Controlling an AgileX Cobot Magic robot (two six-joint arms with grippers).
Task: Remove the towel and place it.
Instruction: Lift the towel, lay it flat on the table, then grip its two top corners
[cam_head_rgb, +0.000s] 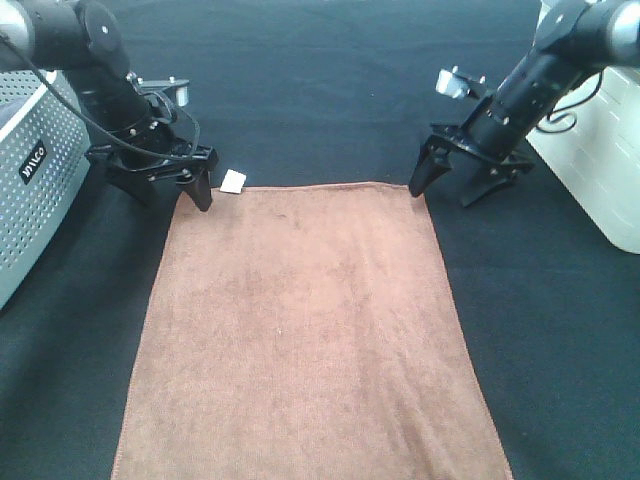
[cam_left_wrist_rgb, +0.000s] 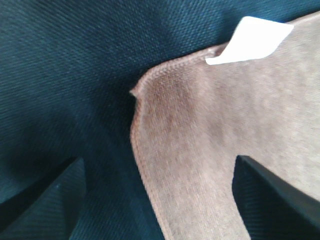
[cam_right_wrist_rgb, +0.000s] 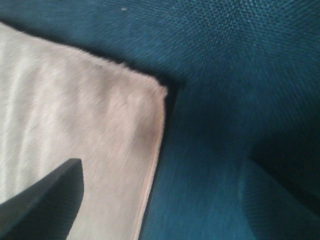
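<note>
Towel (cam_head_rgb: 310, 330) flat, left gripper (cam_head_rgb: 170, 192) and right gripper (cam_head_rgb: 442, 196) angled down at far corners, both open, empty

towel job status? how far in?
Done: the left gripper and right gripper are open, each set at a far corner of the towel. In hand: nothing; the towel lies flat on the black table cloth, not gripped. Left: close on both corners, lift it off, place it.
</note>
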